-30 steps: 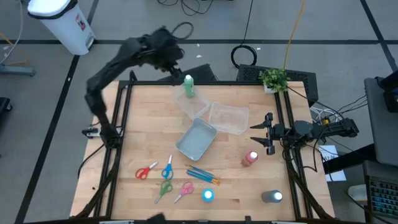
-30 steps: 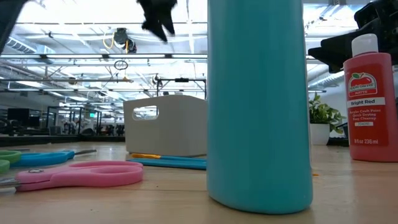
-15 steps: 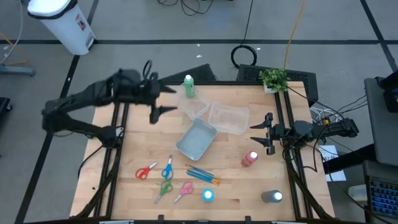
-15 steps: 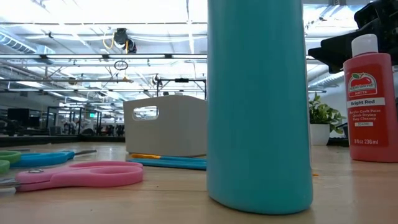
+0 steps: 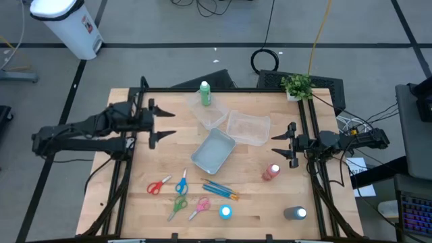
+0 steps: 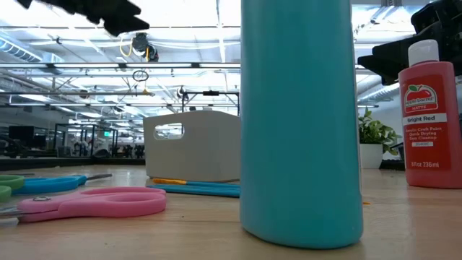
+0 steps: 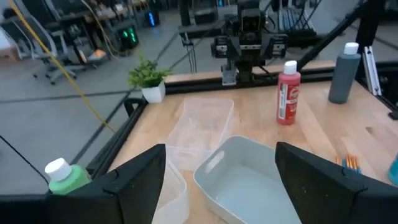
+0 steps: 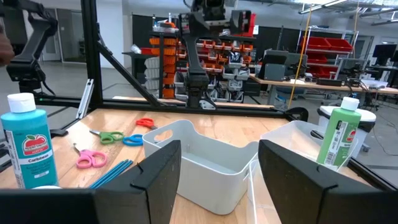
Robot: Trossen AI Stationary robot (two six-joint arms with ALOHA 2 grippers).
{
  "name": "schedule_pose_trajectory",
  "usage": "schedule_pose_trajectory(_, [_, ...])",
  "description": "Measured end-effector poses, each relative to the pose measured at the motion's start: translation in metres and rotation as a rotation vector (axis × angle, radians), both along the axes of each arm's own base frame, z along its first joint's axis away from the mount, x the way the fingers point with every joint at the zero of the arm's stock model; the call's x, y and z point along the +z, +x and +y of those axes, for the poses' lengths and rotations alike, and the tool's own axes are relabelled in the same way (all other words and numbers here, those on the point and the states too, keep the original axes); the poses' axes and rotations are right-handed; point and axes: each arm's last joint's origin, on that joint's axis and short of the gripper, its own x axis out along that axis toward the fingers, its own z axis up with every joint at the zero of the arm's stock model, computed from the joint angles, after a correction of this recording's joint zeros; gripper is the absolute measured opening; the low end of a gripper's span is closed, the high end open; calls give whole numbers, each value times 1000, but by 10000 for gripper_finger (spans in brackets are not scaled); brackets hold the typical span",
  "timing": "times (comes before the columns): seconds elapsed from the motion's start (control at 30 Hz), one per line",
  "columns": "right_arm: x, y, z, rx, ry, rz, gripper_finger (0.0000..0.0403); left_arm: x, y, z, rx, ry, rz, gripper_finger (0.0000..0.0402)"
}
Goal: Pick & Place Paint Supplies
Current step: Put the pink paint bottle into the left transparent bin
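We find the green bottle (image 5: pixel 204 94) standing in a clear tub (image 5: pixel 210 115) at the table's far edge. The left gripper (image 5: pixel 160 124) hovers left of it, fingers apart, empty. The right gripper (image 5: pixel 280 144) waits near the red bottle (image 5: pixel 271 172), fingers apart.

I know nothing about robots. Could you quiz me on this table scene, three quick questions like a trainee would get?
1. How many pairs of small plastic-handled scissors lie on the wooden table?
2. True or false: the left claw is gripping the green white-capped bottle.
3. Which white-capped bottle stands nearest the right claw? A: red bottle. B: light blue bottle. C: grey bottle.
Key: 1: four, with red, blue, green and pink handles. 2: false; it is open and empty, apart from that bottle. 3: A.
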Motion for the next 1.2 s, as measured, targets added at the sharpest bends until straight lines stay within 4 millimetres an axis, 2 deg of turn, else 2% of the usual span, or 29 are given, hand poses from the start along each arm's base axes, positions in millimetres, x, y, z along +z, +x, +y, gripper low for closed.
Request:
schedule_pose_trajectory(0.23, [0,0,0,0,0,-1,210,-29,-10,0,22,-21,-152,303])
schedule_pose_trajectory(0.4, [0,0,0,0,0,0,210,-42,-12,2,36,-31,-219,309])
schedule_pose_trajectory(0.57, [3,0,0,0,8,-27,210,-47,-10,4,65,-89,-229,308])
schedule_pose_trajectory(0.77, [18,-3,-1,23,170,-190,210,-50,-6,6,72,-136,-205,307])
schedule_pose_trajectory(1.0, [26,-5,-1,44,244,-275,211,-52,-4,6,73,-141,-192,314])
schedule_pose_trajectory(1.2, [25,-3,4,138,229,-246,246,-52,-4,6,73,-140,-196,306])
